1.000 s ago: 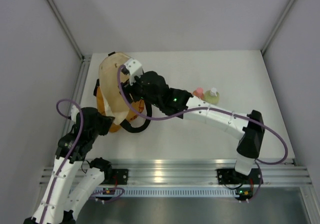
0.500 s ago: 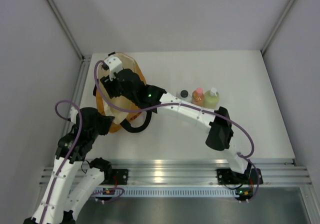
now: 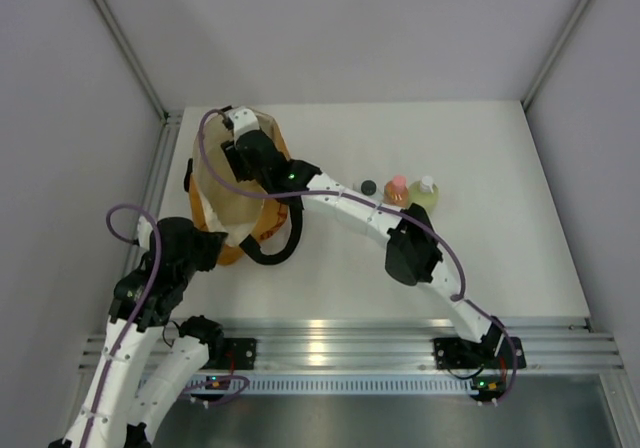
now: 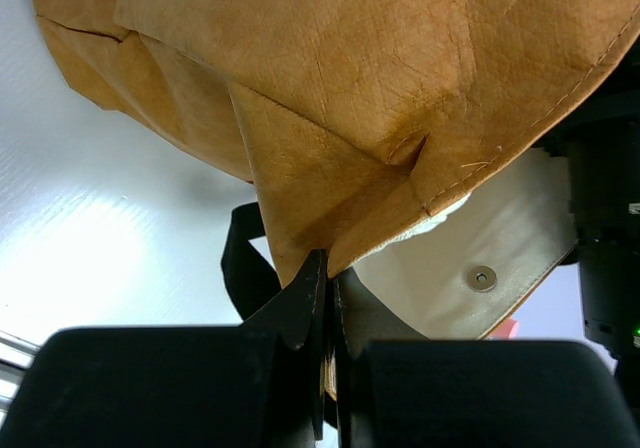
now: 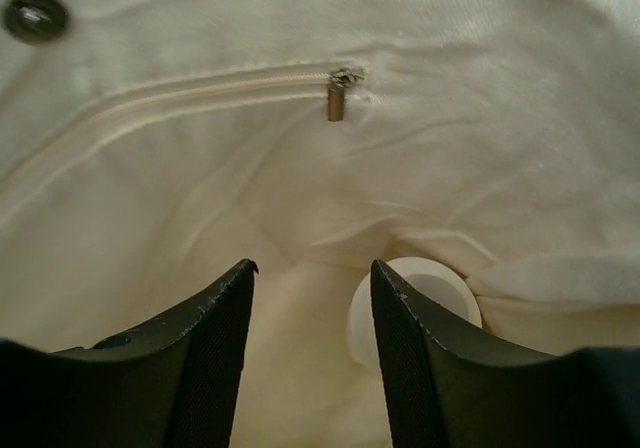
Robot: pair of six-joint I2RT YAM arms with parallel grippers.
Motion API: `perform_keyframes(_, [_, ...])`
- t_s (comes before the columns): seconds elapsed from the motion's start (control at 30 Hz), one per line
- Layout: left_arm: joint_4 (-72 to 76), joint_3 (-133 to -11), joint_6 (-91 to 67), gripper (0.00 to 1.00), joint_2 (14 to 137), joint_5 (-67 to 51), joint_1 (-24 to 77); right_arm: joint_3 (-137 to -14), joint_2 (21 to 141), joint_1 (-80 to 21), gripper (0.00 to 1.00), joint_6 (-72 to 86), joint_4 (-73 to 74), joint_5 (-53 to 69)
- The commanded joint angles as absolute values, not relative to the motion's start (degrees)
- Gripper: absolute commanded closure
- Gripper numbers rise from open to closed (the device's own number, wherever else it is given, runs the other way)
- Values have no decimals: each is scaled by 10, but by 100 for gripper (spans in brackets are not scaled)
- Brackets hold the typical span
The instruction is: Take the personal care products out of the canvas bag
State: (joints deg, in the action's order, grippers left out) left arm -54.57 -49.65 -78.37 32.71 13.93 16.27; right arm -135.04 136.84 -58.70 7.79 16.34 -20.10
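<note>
- Right wrist view: the fingers (image 5: 215, 348) of the right gripper (image 5: 312, 278) stand apart with nothing between them. They are inside the canvas bag (image 5: 150, 198), facing its cream lining.
- A round cream-capped bottle (image 5: 420, 293) shows low in the lining, just beyond the tip of the finger on the picture's right. It is partly tucked under a fold, and its body is not visible.
- A zipper (image 5: 338, 98) with a metal pull runs across the lining above it. A dark snap button (image 5: 35, 15) sits at top left.
- Left wrist view: the left gripper (image 4: 325, 268) has its fingers pressed together on a corner of the bag's mustard-orange fabric. A black strap handle (image 4: 240, 263) loops just left of the pinch.
- Top view: the bag sits at the left of the table (image 3: 480, 138), mouth open toward the camera. The right arm (image 3: 350, 203) reaches into it, and its fingers are hidden there. The left gripper is at the bag's near edge.
- Three bottles stand in a row well right of the bag: the black-capped bottle (image 3: 368, 186), the orange bottle (image 3: 397, 192) and, just beside it, the pale green bottle (image 3: 427, 194).
</note>
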Motion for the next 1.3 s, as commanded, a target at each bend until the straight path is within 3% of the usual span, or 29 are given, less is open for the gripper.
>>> perform_keyframes(0.0, [-540, -492, -792, 100, 322, 154, 163, -1377, 1378, -587, 51, 92, 197, -261])
perform_keyframes(0.73, [-539, -498, -790, 100, 324, 177, 163, -1358, 1408, -570, 52, 117, 228, -337])
perform_keyframes(1.0, [-539, -495, -789, 100, 329, 170, 163, -1339, 1411, -548, 56, 140, 248, -305])
perform_keyframes(1.27, [-539, -502, -785, 100, 346, 173, 162, -1324, 1409, -551, 52, 132, 265, -289])
